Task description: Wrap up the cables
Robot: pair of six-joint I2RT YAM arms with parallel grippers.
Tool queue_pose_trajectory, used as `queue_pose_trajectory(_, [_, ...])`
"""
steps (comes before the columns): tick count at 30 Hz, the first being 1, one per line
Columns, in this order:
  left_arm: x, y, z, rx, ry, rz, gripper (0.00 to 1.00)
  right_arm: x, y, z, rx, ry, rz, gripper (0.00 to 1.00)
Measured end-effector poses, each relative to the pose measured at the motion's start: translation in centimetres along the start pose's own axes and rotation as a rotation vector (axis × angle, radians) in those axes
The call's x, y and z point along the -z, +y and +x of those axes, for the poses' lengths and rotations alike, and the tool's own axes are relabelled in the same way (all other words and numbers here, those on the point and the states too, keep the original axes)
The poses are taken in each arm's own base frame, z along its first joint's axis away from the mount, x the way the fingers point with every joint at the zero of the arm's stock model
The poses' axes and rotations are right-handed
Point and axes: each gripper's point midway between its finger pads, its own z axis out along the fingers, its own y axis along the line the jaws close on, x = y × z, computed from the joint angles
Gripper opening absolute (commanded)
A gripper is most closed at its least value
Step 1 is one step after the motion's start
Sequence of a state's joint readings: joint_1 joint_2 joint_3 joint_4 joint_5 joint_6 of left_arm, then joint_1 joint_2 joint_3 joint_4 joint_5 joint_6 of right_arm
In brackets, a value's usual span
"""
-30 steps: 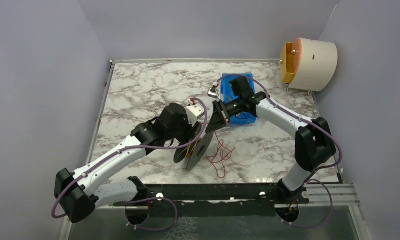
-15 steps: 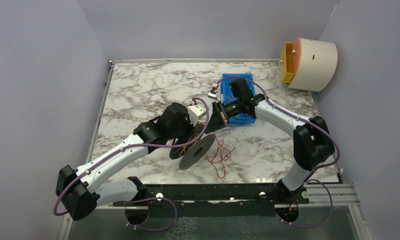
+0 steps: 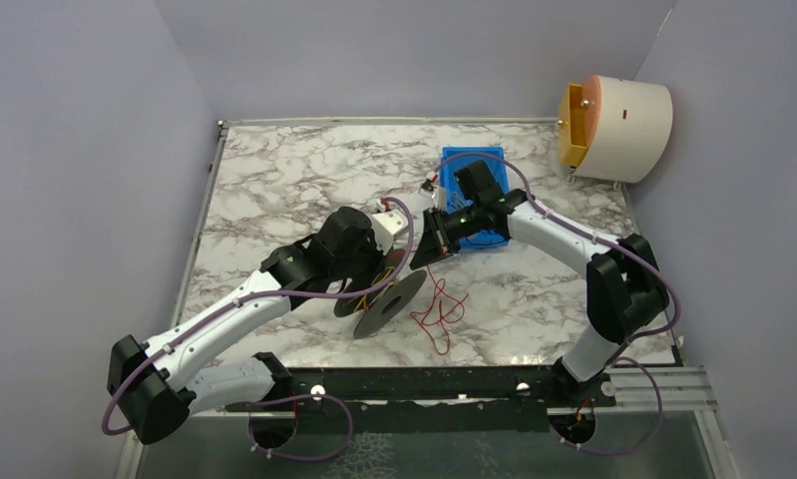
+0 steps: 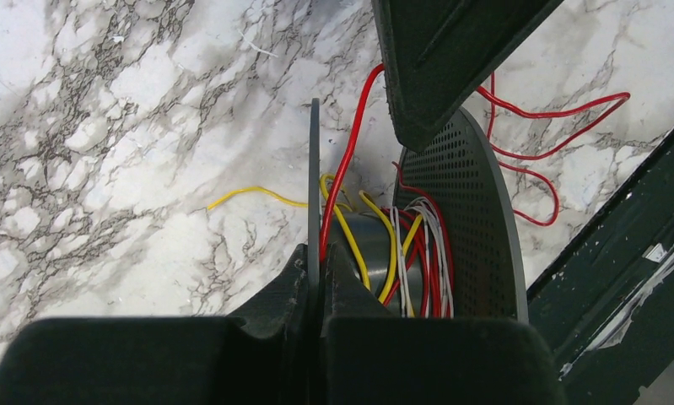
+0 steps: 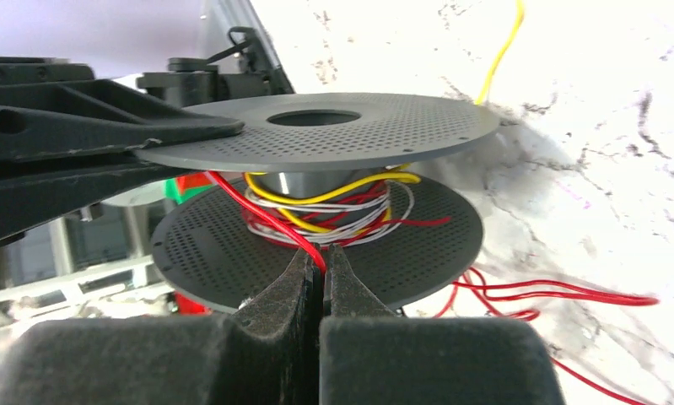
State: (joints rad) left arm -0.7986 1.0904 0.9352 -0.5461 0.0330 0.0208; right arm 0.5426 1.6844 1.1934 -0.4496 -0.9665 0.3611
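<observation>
The right claw (image 5: pixel 319 261) is pressed together on the red cable (image 5: pixel 264 218), which runs from its tips toward ten o'clock to the left claw's fingers at the black spool (image 5: pixel 384 126). Red, yellow and white turns sit on the spool's hub between the two perforated discs. At nine o'clock the left claw (image 5: pixel 198 143) clamps the edge of the upper disc. The yellow cable (image 5: pixel 500 59) trails off over the marble table (image 5: pixel 611 126) at one o'clock, and loose red loops lie at four o'clock.

From the left wrist, the left claw's jaws are shut on one disc, seen edge-on between them. The other disc stands at three o'clock with the wound turns between the two. The red cable climbs toward twelve o'clock, up to a dark finger of the right claw. A yellow tail lies on the marble at nine o'clock and red loops lie at two o'clock, near the black frame (image 4: pixel 628 278).

From above, the spool is tilted near the table's middle, with the left claw at its ten o'clock and the right claw at its one o'clock. The loose red loops lie at four o'clock of the spool. A blue box (image 3: pixel 486 190) sits under the right arm. A round white drum (image 3: pixel 623 125) hangs on the right wall.
</observation>
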Motion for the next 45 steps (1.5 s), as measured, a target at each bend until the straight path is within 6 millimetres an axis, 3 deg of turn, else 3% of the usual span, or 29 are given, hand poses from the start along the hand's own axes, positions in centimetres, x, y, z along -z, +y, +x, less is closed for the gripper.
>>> queue_pose_trajectory(4, [0.4, -0.1, -0.3, -0.003, -0.012, 0.005, 0.0, 0.3, -0.5, -0.4, 0.054, -0.042, 0.099, 0.02])
queue_pose_trajectory(10, [1.5, -0.2, -2.3, -0.005, -0.074, 0.009, 0.0, 1.6, -0.2, -0.9, 0.152, -0.122, 0.185, 0.13])
queue_pose_trajectory(13, [2.2, -0.3, -3.0, -0.006, -0.092, 0.013, 0.0, 2.0, -1.5, -0.8, 0.169, -0.16, 0.246, 0.2])
queue_pose_trajectory(19, [3.2, -0.2, -3.5, 0.001, -0.093, 0.007, 0.0, 3.2, -6.0, 1.2, 0.125, -0.205, 0.422, 0.33])
queue_pose_trajectory(23, [4.1, 0.0, -4.6, 0.015, -0.11, -0.011, 0.0, 4.2, -7.1, 1.5, 0.129, -0.247, 0.499, 0.4])
queue_pose_trajectory(28, [6.0, 0.7, -7.8, 0.045, -0.183, -0.054, 0.0, 5.4, -7.7, 1.5, 0.154, -0.313, 0.559, 0.42])
queue_pose_trajectory(33, [7.2, 0.9, -10.2, 0.092, -0.242, -0.069, 0.0, 5.4, -8.9, 1.9, 0.143, -0.35, 0.587, 0.42])
queue_pose_trajectory(38, [7.6, 0.9, -11.2, 0.144, -0.258, -0.074, 0.0, 4.8, -9.6, 2.0, 0.122, -0.395, 0.564, 0.42])
queue_pose_trajectory(45, [8.5, 1.9, -12.1, 0.214, -0.277, -0.137, 0.0, 3.3, -7.5, 1.7, 0.155, -0.462, 0.388, 0.43])
